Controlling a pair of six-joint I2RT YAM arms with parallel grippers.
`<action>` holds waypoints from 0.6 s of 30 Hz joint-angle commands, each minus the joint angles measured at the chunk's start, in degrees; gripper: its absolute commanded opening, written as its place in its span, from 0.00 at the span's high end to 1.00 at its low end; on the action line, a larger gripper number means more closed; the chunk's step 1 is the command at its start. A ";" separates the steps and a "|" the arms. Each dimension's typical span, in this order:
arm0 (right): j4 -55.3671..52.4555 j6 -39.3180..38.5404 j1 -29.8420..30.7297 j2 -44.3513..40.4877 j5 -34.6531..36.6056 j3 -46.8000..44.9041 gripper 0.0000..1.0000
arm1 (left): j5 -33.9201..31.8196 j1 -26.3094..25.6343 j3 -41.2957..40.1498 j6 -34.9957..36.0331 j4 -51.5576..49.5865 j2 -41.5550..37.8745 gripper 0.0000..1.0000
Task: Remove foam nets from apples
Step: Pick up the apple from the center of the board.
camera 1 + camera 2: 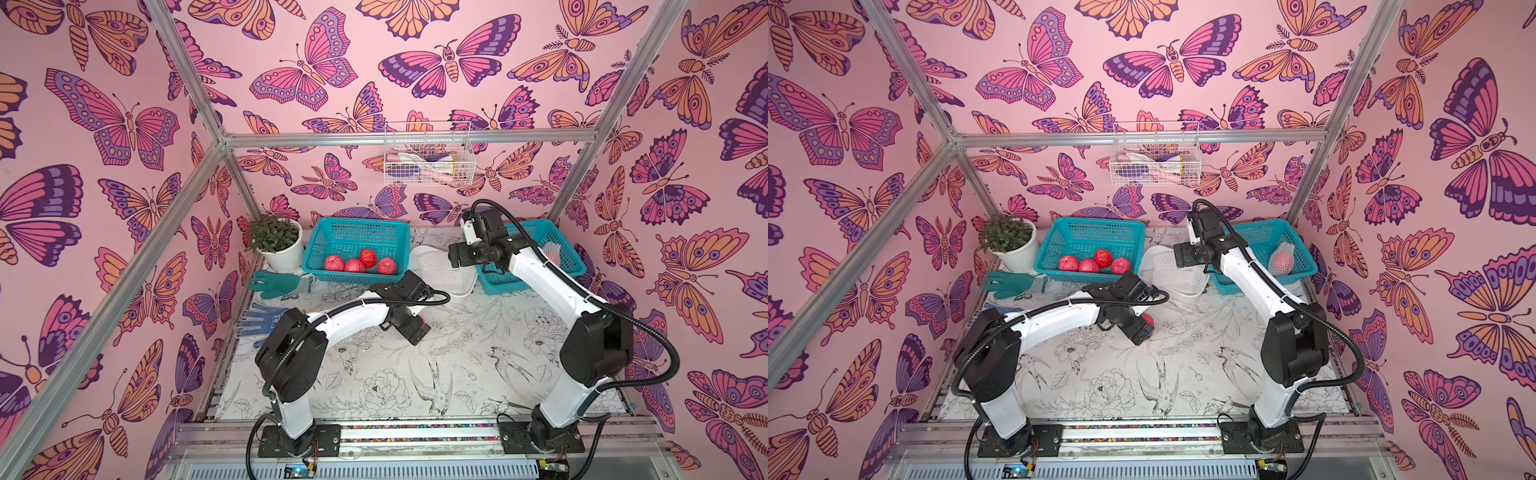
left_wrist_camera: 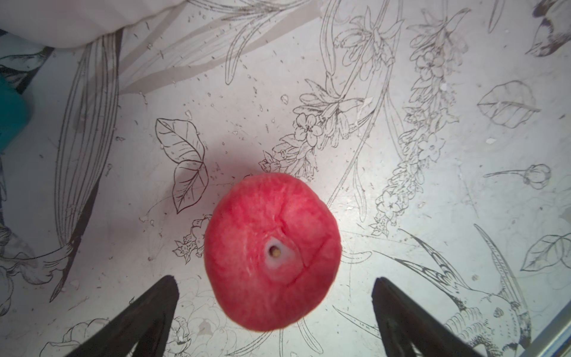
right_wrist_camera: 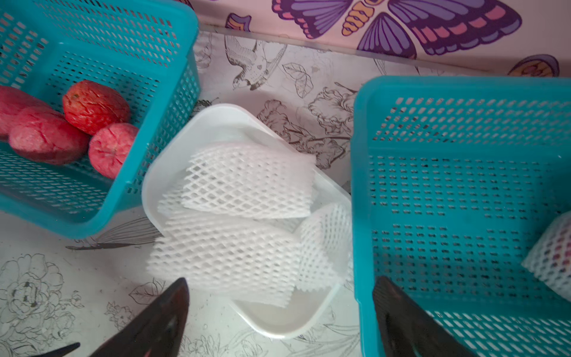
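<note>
The left gripper (image 2: 275, 278) stood wide open and empty. A bare apple (image 2: 272, 250) lay on the table (image 2: 432, 216) between its fingers, seemingly touching neither. The right gripper (image 3: 281, 278) hung open, holding nothing, over the white tub (image 3: 216, 120) of loose foam nets (image 3: 247, 182). Four bare apples (image 1: 354, 266) sat in one teal basket (image 1: 357, 235), and a netted apple (image 1: 1282, 258) in the other basket (image 1: 1275, 232).

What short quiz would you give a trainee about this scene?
1. True or false: the apple between the open fingers of the left pincer is wrapped in mesh.
2. How many bare apples lie in the teal basket beside the plant?
3. The removed foam nets lie in: A) the white tub; B) the wire basket; C) the plant pot.

Key: 1 false; 2 four; 3 A.
</note>
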 commanded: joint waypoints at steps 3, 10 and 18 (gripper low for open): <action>1.18 0.14 -2.39 -5.01 1.80 -3.50 0.05 | -2.15 -0.90 2.70 2.66 -2.40 3.13 0.01; 1.16 0.17 -4.20 -6.91 1.55 -6.68 0.05 | -3.56 -1.28 4.86 4.05 -2.88 6.50 0.11; 1.08 0.34 -4.84 -6.53 0.32 -7.10 0.05 | -3.19 -1.37 4.98 3.93 -3.41 7.64 0.22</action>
